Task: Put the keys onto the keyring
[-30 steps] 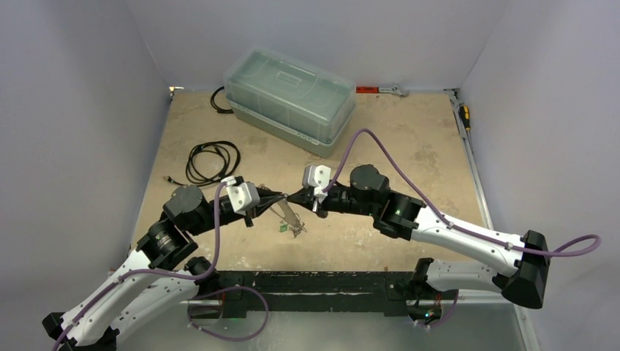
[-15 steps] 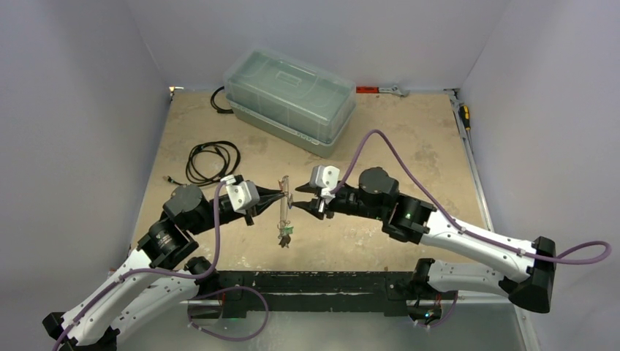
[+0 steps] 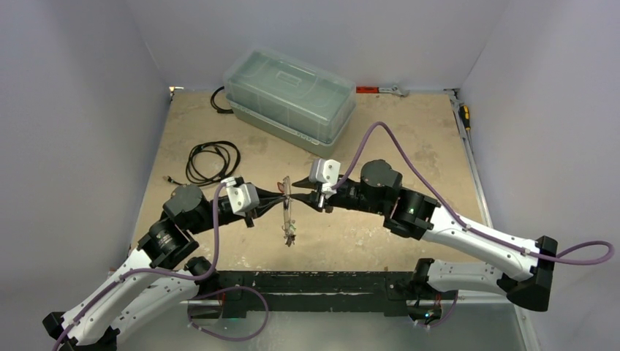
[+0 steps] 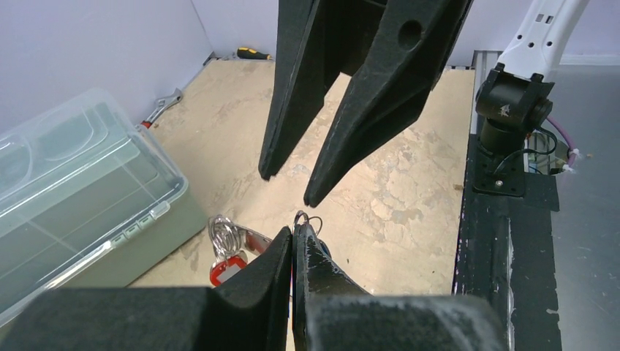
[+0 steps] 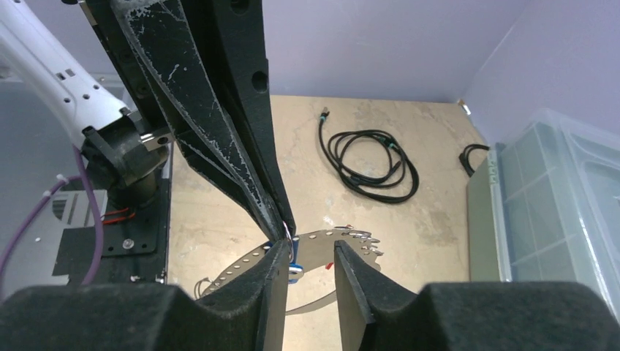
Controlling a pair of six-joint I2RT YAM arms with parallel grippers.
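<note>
The keyring (image 3: 286, 207) is a flat grey disc with small rim holes, held upright and edge-on above the table. My left gripper (image 3: 280, 197) is shut on its rim; the left wrist view shows its tips (image 4: 294, 232) pinched on the thin edge by a small wire loop. A red-tagged key (image 4: 225, 268) hangs from the ring on a split ring. Small keys (image 3: 290, 234) dangle at the ring's low end. My right gripper (image 3: 300, 199) is open and empty, facing the left one. In the right wrist view (image 5: 311, 252) the keyring (image 5: 354, 239) shows between its fingers, and a blue tag (image 5: 294, 269) sits by its left finger.
A clear lidded plastic box (image 3: 289, 99) stands at the back. A coiled black cable (image 3: 212, 161) lies on the left, with another cable (image 3: 217, 99) behind the box. A screwdriver (image 3: 464, 117) lies along the right edge and a wrench (image 3: 387, 89) along the back wall. The black base rail (image 3: 314, 281) runs along the front.
The keyring has swung from slanted to upright in my left gripper. My right gripper pulled away from it, then came back close with its fingers open.
</note>
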